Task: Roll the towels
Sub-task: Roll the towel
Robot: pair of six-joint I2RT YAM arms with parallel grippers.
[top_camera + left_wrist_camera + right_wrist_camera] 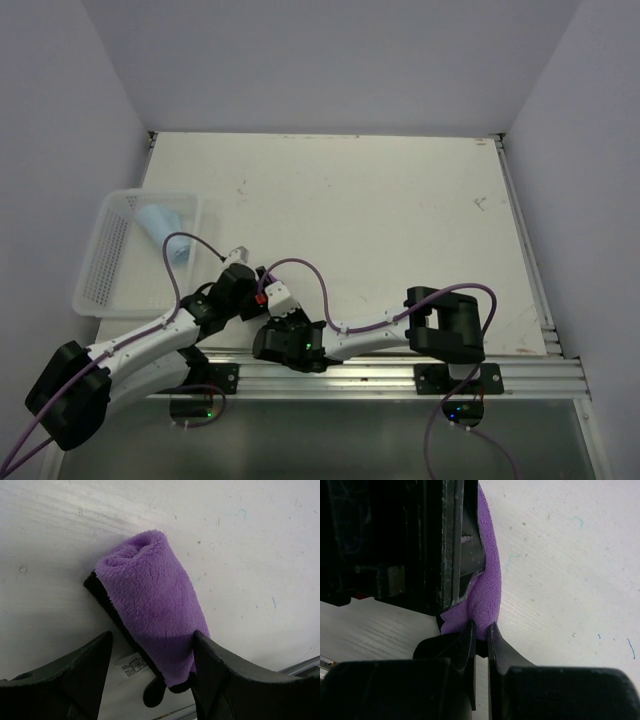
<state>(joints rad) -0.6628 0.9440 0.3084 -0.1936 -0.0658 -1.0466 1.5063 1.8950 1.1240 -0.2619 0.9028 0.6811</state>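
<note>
The dark grey towel point(150, 600) lies rolled on the white table with its purple face outward, black edge and white tag point(131, 665) showing. My left gripper point(152, 652) is open and straddles the roll's near end: the right finger touches it, the left stands apart. My right gripper point(481, 632) is shut on the roll's end point(487, 590), pinching purple cloth between its tips. From above, both grippers point(262, 292) point(278, 325) meet near the front edge and hide this towel. The light blue towel point(160, 225) lies rolled in the basket.
The white mesh basket point(95, 270) stands at the left edge of the table. An aluminium rail point(400, 375) runs along the front edge near the grippers. The left gripper's black body point(410, 545) sits close against the right gripper.
</note>
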